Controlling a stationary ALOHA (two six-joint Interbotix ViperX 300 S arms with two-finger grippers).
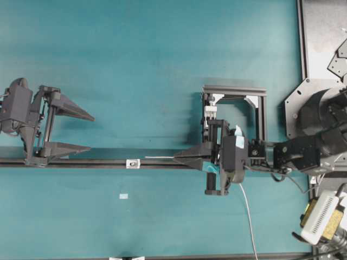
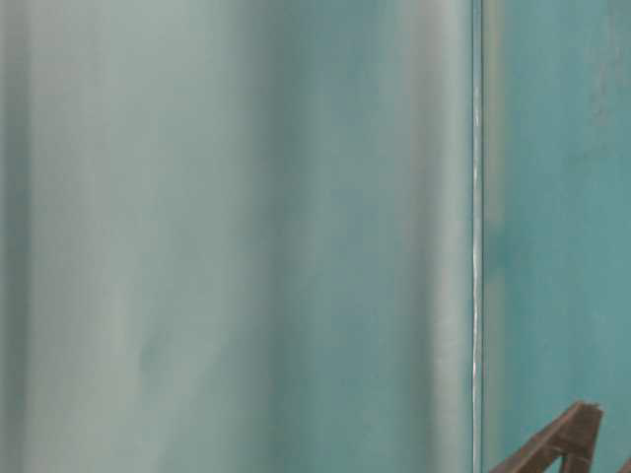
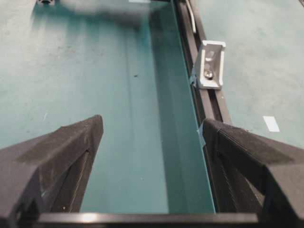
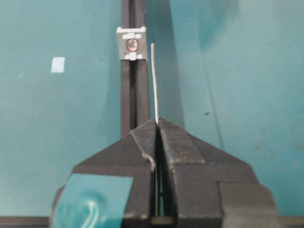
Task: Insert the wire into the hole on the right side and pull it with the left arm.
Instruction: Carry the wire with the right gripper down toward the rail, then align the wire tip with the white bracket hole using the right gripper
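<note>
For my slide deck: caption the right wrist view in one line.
Right end effector, shut on the wire, holds its straight tip just right of the hole in the white block on the black rail.

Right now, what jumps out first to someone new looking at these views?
The right gripper, shut on the wire, whose stiff tip pokes out toward the small white block with the hole on the black rail, tip just beside the block in the wrist view. At far left, the left gripper stands open, beside that rail.
</note>
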